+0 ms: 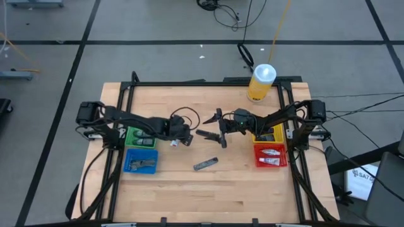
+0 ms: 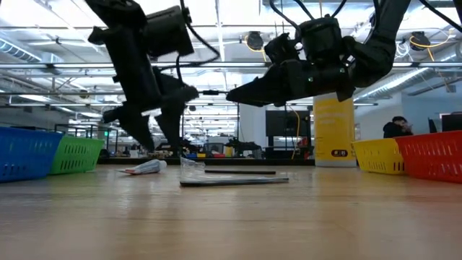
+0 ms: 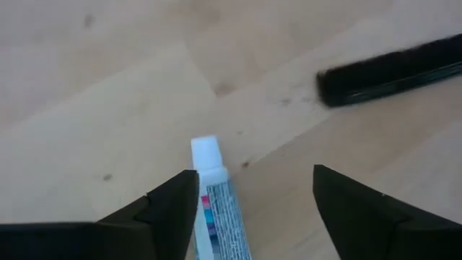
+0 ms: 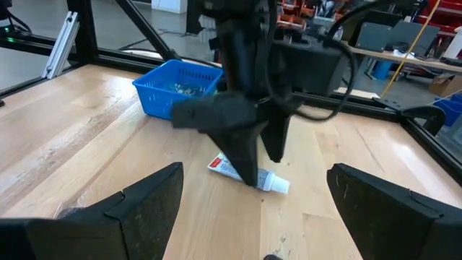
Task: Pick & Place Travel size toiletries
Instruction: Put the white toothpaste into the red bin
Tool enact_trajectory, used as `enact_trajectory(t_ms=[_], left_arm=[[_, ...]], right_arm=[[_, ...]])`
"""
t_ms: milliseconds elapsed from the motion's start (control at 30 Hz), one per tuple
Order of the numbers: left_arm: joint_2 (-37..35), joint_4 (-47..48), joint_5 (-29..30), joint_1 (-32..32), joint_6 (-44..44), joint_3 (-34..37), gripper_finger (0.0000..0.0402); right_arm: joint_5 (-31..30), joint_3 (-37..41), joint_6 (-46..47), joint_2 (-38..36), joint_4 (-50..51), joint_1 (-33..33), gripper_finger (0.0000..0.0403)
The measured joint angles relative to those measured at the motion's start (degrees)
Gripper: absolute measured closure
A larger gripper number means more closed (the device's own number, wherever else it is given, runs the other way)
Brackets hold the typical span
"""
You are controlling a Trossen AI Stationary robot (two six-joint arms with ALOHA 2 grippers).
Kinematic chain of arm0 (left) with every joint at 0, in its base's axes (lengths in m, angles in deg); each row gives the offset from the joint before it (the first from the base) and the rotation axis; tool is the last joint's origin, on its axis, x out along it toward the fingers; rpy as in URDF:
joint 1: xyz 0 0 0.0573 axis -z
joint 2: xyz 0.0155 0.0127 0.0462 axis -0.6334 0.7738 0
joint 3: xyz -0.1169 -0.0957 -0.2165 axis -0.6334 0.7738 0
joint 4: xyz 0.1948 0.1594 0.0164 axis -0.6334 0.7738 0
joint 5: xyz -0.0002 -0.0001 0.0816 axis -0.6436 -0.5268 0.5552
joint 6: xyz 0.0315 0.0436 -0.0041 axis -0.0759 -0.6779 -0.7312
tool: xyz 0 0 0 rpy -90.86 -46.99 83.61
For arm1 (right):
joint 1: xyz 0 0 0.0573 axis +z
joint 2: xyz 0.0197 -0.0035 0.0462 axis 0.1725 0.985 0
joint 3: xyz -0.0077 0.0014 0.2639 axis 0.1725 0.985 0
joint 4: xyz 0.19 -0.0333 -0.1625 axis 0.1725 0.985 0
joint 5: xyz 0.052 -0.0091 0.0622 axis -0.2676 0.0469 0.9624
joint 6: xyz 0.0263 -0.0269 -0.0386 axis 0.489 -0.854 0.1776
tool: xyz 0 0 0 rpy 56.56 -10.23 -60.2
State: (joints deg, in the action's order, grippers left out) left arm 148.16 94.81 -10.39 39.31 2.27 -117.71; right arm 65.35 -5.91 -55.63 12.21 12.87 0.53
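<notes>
A small white-and-blue tube (image 3: 214, 189) with a white cap lies flat on the wooden table, left of centre. My left gripper (image 3: 253, 177) points steeply down over it, open, with the tube between its fingers close to one of them. In the right wrist view the same tube (image 4: 273, 182) shows under those fingers. A slim dark stick (image 1: 205, 133) and a dark flat packet (image 1: 205, 164) lie flat near the table's middle. My right gripper (image 1: 221, 129) hovers level above the stick, open wide and holding nothing. My left gripper stands astride the tube's cap end (image 3: 206, 155), coming from above and slanting. One finger (image 3: 170, 206) overlaps the tube's side. I cannot tell whether it touches the tube. The tube lies flat on the table.
A green bin (image 1: 140, 137) and a blue bin (image 1: 140, 161) stand at the left, a yellow bin (image 1: 270, 133) and a red bin (image 1: 271, 155) at the right, with items inside. A big yellow bottle (image 1: 261, 82) stands at the far right. Bare wood lies along the near edge.
</notes>
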Motion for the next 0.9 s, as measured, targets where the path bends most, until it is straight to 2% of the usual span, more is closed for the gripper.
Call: enact_trajectory(t_ms=[133, 300, 500, 900], left_arm=[[2.47, -0.16, -0.2, 0.55, 2.26, 0.0, 0.0105], [5.28, -0.86, -0.23, 1.27, 3.23, 0.0, 0.0114], [6.73, -1.98, -1.09, 1.4, 2.88, 0.0, 0.0163], [6.53, -2.11, -1.33, 1.4, -0.1, 0.0, 0.0284]], right_arm=[[-0.01, 0.0, 0.12, 0.0, 0.04, 0.0, 0.0069], [0.0, 0.0, 0.15, 0.0, 0.04, 0.0, 0.0069], [0.0, 0.0, 0.18, 0.0, 0.04, 0.0, 0.0069], [0.0, 0.0, 0.2, 0.0, 0.02, 0.0, 0.0069]])
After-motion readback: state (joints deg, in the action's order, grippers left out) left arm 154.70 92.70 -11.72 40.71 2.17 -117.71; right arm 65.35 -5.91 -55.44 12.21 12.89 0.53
